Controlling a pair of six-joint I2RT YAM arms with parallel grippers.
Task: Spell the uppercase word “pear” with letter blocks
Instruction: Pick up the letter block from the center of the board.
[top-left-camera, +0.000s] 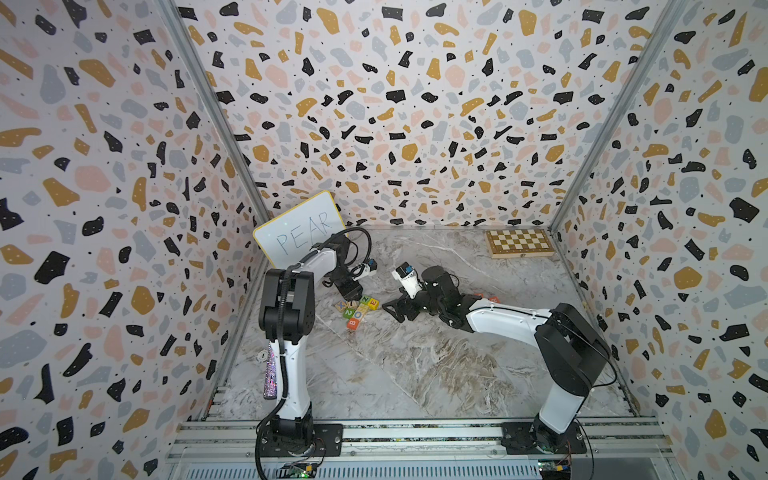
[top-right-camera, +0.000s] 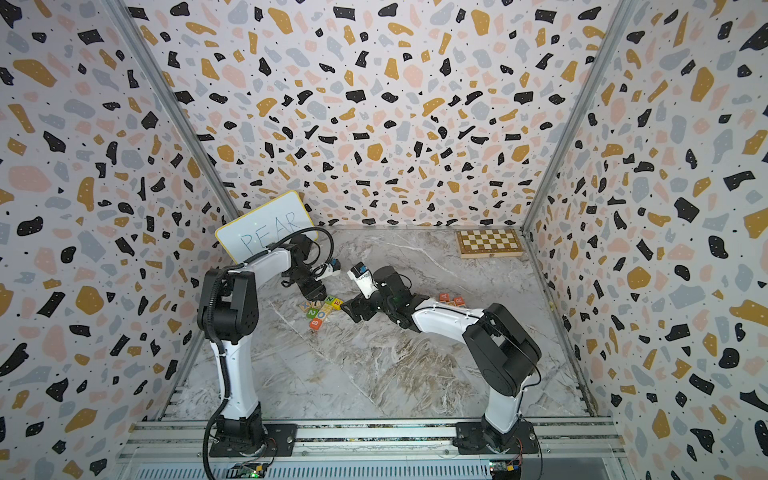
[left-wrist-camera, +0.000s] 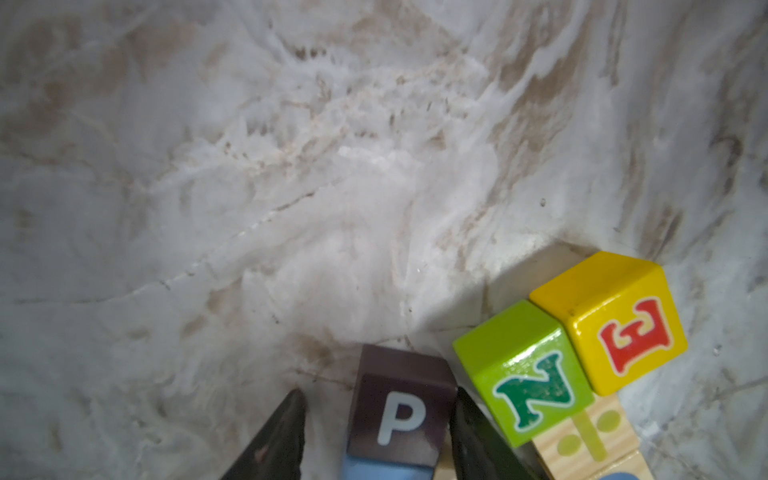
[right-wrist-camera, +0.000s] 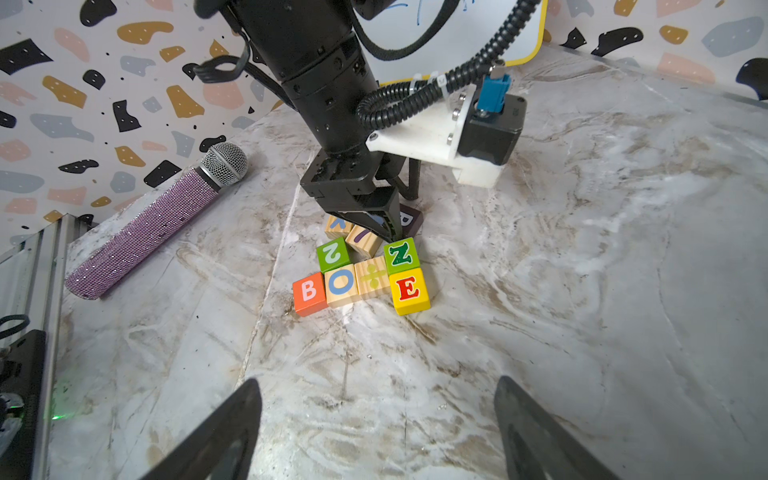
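- Letter blocks, dark cube with pale P (left-wrist-camera: 401, 409) first: sits on the marble-patterned tabletop (top-left-camera: 415, 374), on the far-edge side of a huddle of cubes toward the left edge.
- Left gripper (left-wrist-camera: 378, 395): jaws apart, astride the P cube. One finger (left-wrist-camera: 471, 428) presses its side, wedged against the green N cube (left-wrist-camera: 523, 390). Clear gap at the other finger, so no clamp yet.
- Yellow cube with red E (right-wrist-camera: 409, 291): lies in the same huddle, touching the N cube, free of both grippers.
- Orange-red A cube (top-right-camera: 444, 297) and orange-red R cube (top-right-camera: 459, 300): side by side beyond the right arm, nearer the right edge, well apart from the huddle.
- Right gripper (right-wrist-camera: 377, 381): jaws wide apart, empty, hovering over bare tabletop.
- Judged progress: roughly half. A and R apparently laid as the word's tail. Left to do: lift P, carry it over, then E, both ahead of A.
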